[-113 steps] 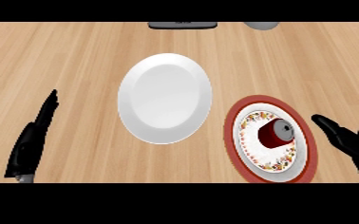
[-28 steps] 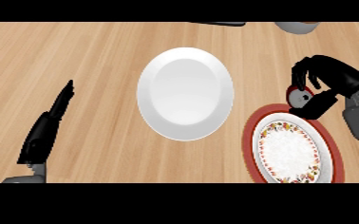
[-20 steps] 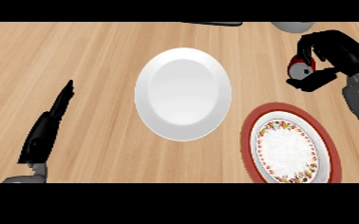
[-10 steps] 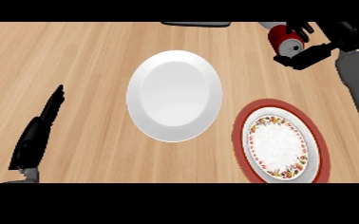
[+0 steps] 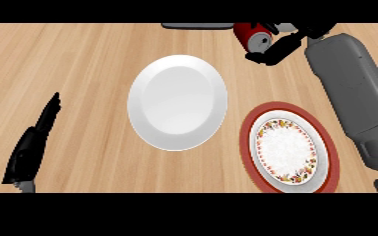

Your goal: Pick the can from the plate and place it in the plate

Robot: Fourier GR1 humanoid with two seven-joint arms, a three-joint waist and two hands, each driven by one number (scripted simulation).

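1. Wooden counter (image 5: 81, 55) fills the view; a dark object (image 5: 196, 26) is cut off by its far edge at 12 o'clock.
2. At centre lies the white plate (image 5: 178, 101), with nothing on it. The red-rimmed patterned plate (image 5: 286, 151) lies at 4 o'clock from it, just beside it and now bare.
3. The can (image 5: 255, 34) is held by the right hand (image 5: 284, 45), whose fingers are curled round it. The can is tilted, its grey end facing down toward the camera.
4. Since half a second ago the can has been carried further toward 9 o'clock along the far edge; it is now at 1 o'clock from the white plate, well off the patterned plate on which it stood at the start.
5. Judgement: the pick is complete and transport is under way; a further move toward 7 o'clock and a lowering remain before release.
6. The left hand (image 5: 33, 145) rests at 8 o'clock, fingers straight, holding nothing.
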